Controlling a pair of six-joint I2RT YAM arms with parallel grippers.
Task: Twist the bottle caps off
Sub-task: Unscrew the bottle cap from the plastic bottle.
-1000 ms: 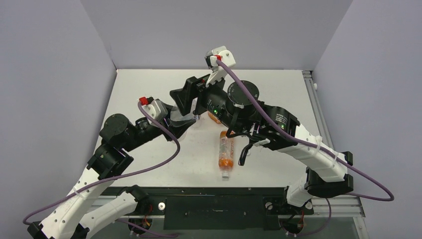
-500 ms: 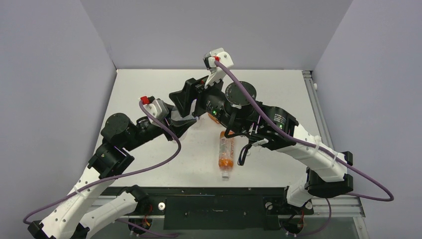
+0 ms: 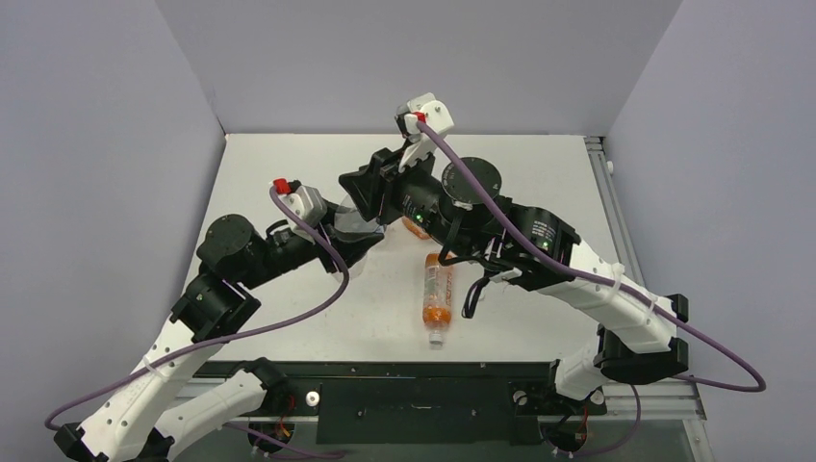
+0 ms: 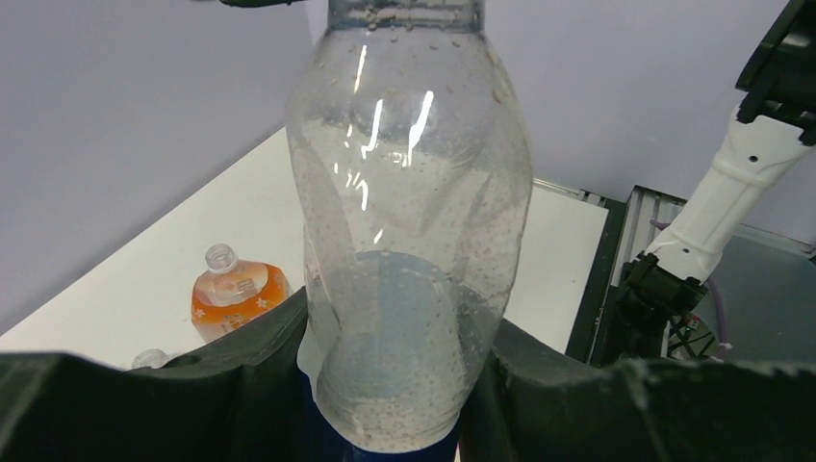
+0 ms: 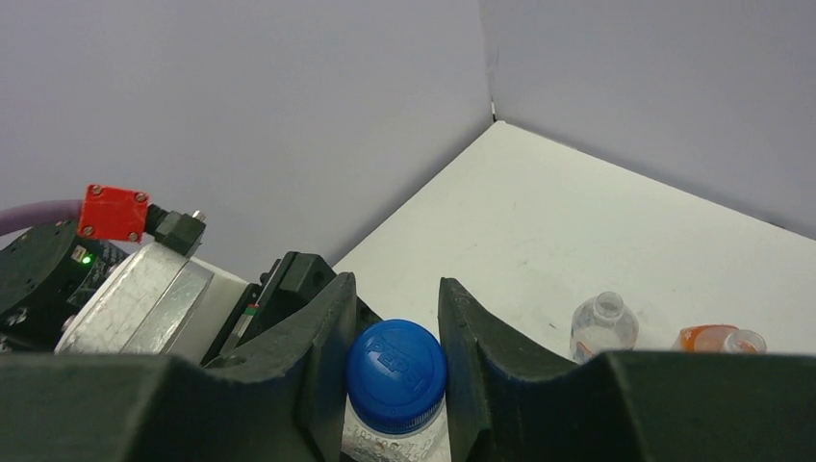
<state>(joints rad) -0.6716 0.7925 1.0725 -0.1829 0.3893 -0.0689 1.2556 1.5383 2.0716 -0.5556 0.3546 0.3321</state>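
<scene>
Jaws of right gripper (image 5: 393, 310) closed tight on blue cap (image 5: 396, 368), one pad each side; cap sits atop clear bottle (image 4: 409, 192), upright between left gripper (image 4: 395, 385) jaws, clamped low on its body. Open-necked orange bottle (image 4: 239, 291) lies beyond left-hand jaw

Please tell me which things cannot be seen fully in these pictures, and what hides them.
Top external: the wide orange bottle is mostly hidden under the right arm.
Left wrist: the clear bottle has its neck cut off by the upper edge.
Right wrist: below the blue cap, that bottle is mostly hidden by the right gripper shut on the cap.
</scene>
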